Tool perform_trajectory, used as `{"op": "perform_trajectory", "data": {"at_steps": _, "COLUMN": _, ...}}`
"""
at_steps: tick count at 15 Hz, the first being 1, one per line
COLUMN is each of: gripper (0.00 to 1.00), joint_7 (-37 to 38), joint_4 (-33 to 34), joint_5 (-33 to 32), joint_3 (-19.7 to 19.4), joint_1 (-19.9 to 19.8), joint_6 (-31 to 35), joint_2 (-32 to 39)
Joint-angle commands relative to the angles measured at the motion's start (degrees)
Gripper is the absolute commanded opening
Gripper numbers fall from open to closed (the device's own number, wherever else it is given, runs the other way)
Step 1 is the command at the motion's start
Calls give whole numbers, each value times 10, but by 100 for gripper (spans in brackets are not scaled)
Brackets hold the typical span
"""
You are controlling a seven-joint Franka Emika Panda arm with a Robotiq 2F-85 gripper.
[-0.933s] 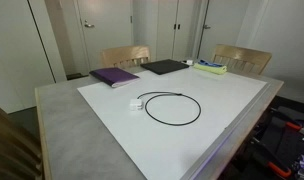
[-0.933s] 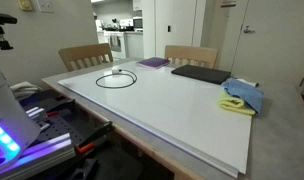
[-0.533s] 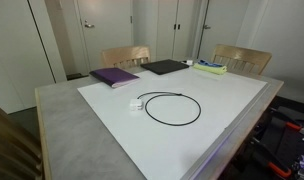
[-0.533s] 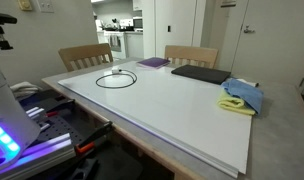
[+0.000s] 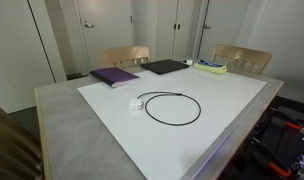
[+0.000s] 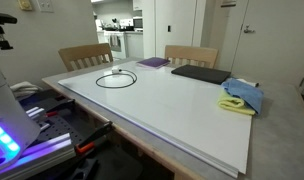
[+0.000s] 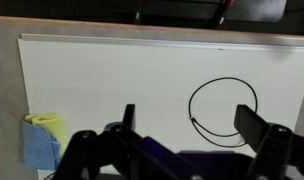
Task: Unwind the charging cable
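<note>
**Coiled cable flat on the white sheet, your hand open above it**

Your hand (image 7: 187, 112) hangs over the table (image 5: 60, 120) with its fingers (image 7: 128, 112) spread wide and nothing between them. The charging cable (image 5: 200, 109) lies on the white sheet (image 5: 227, 100) in one flat, nearly round loop, so it has no clear long axis. There is open sheet on every side of it. Its white plug block (image 5: 136, 104) sits just outside the loop, on the side toward the purple book (image 5: 114, 76). The black folder (image 5: 165, 67) and the blue and yellow cloths (image 6: 242, 97) lie well apart from the cable, near the sheet's edges.
</note>
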Motion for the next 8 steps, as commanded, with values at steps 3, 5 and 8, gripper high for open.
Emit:
{"op": "perform_trajectory", "data": {"at_steps": 3, "gripper": 100, "joint_7": 0, "joint_4": 10, "joint_5": 9, "joint_3": 21, "joint_1": 19, "joint_6": 27, "joint_2": 55}}
{"op": "perform_trajectory", "data": {"at_steps": 5, "gripper": 100, "joint_7": -1, "joint_4": 10, "joint_5": 8, "joint_3": 28, "joint_1": 25, "joint_6": 40, "joint_2": 71}}
{"op": "perform_trajectory", "data": {"at_steps": 8, "gripper": 100, "joint_7": -6, "joint_4": 3, "joint_5": 9, "joint_3": 34, "joint_1": 33, "joint_6": 55, "joint_2": 82}}
